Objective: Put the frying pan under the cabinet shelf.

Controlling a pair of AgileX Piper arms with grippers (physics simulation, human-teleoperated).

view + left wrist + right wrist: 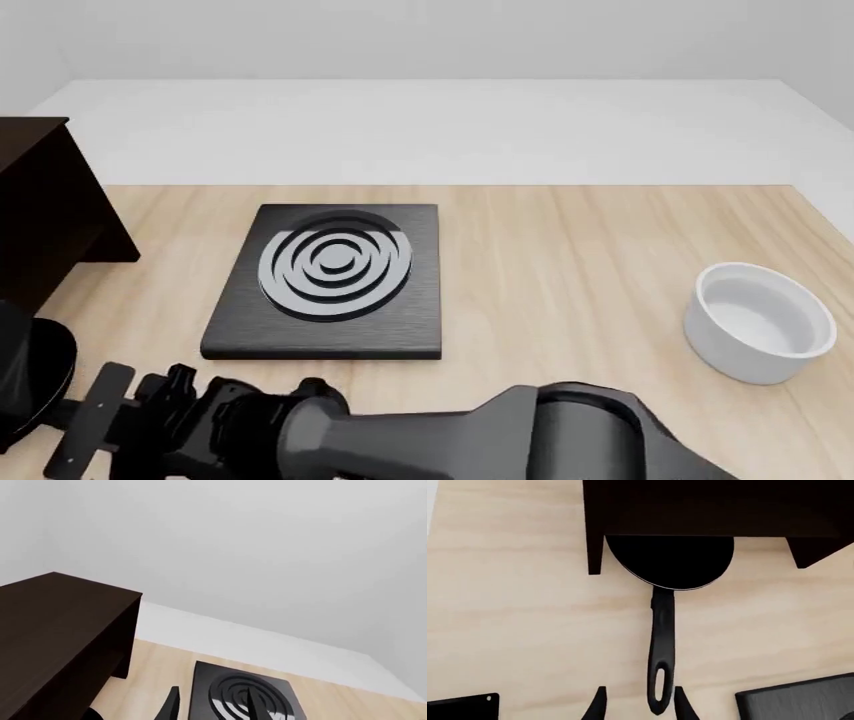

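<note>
nearest, my right pincer (637,703): spread, its two dark fingertips either side of the handle's holed end, with pale gaps between tips and handle, so not pinching it in the right wrist view. in the front view my right arm (400,435) lies across the near edge of the table (601,270), reaching toward the left.

my left pincer (212,705): only two dark fingertips show at the edge of the left wrist view, standing apart, nothing between them.

next, the frying pan (662,630): flat on the wood, long slim handle pointing back toward my right pincer, round body partly under the cabinet shelf (707,510), between its two legs. a thin silvery rim shows on the near arc; the far part is lost in shadow beneath the cabinet.

middle of the table: black square slab (331,285) with grey concentric rings, lying flat, apart from the cabinet.

right side: white round bowl (758,322), upright, well apart from the slab.

far left: the cabinet shelf, dark brown, boxy, at the table's left edge.
</note>
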